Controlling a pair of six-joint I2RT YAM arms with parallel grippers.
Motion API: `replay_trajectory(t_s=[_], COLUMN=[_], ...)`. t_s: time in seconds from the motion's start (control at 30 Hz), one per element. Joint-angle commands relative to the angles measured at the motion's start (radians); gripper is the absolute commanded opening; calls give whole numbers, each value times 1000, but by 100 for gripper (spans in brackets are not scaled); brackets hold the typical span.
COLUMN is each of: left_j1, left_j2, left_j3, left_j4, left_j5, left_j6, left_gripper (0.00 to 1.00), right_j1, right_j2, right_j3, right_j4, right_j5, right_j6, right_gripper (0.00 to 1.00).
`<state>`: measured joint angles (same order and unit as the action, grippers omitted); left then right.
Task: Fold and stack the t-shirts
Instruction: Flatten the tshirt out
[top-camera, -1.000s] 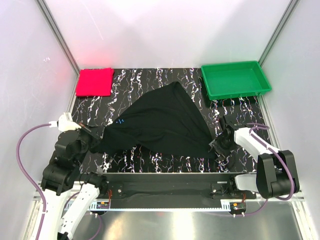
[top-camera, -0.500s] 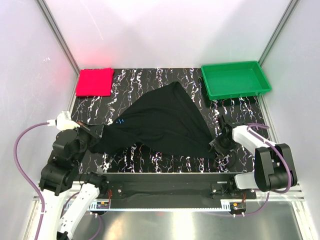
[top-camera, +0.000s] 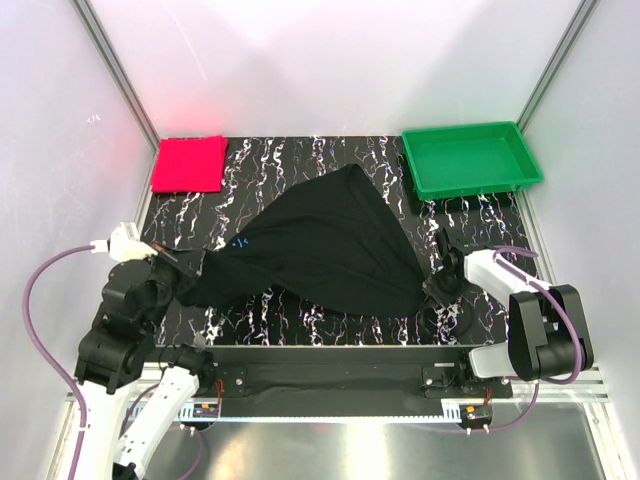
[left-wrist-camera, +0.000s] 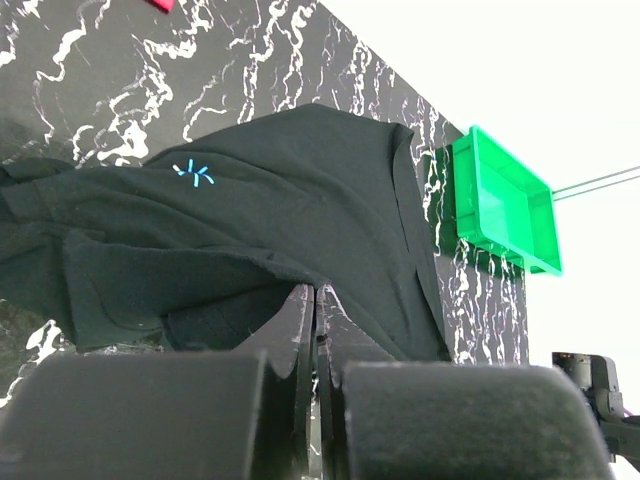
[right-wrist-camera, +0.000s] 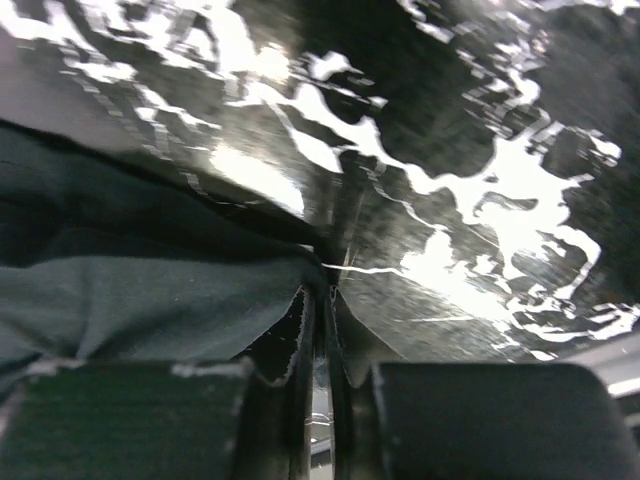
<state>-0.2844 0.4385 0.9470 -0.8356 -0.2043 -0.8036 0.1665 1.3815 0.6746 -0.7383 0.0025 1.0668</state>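
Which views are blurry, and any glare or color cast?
Right wrist view: smeared, glare on the glossy black marbled tabletop. Left wrist view: black cloth t-shirt sharp, left tool blurred up close. Top view: red glow on wall beside folded pinkish-red t-shirt.

A soft black cloth t-shirt (top-camera: 320, 250) is spread, roughly triangular, across the worktop (top-camera: 275, 160); a bright pinkish-red cloth t-shirt (top-camera: 189, 164) is folded square at the far-left corner.

Matt black cloth t-shirt (top-camera: 330, 245), glossy marbled table (top-camera: 280, 160), shiny green plastic tray (top-camera: 470, 160).
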Motion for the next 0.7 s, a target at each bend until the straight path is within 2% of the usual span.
replay_trajectory(t_s=[0.0,0.1,0.2,0.33,0.37,0.43,0.47,0.63,0.67], left_j1=[-2,-2,-1,-1,-2,-1,-1,-2,-1], left_j2=[12,80,161,301,331,397,457,575,592], left_j3=[88,159,229,367,459,562,675,996,1098], left_j4=[46,67,180,334,342,351,349,334,334], left_j5=[-47,-87,-81,-32,-3,32,67,141,169], left_j6=[49,89,128,251,324,407,499,693,725], left_gripper=[0,0,0,0,0,0,0,0,0], right_j1=[2,2,2,1,1,1,1,-1,1], right_j2=[-24,-47,-58,8,25,53,66,47,9], right_j3=[37,127,264,466,567,666,756,982,1025], right_j4=[85,86,106,149,149,148,148,143,143], right_j5=[19,14,22,5,1,-27,-35,-68,-76], right_j6=[-20,-86,-195,-289,-307,-346,-363,-423,-421], right_gripper=[9,6,0,0,0,0,0,0,0])
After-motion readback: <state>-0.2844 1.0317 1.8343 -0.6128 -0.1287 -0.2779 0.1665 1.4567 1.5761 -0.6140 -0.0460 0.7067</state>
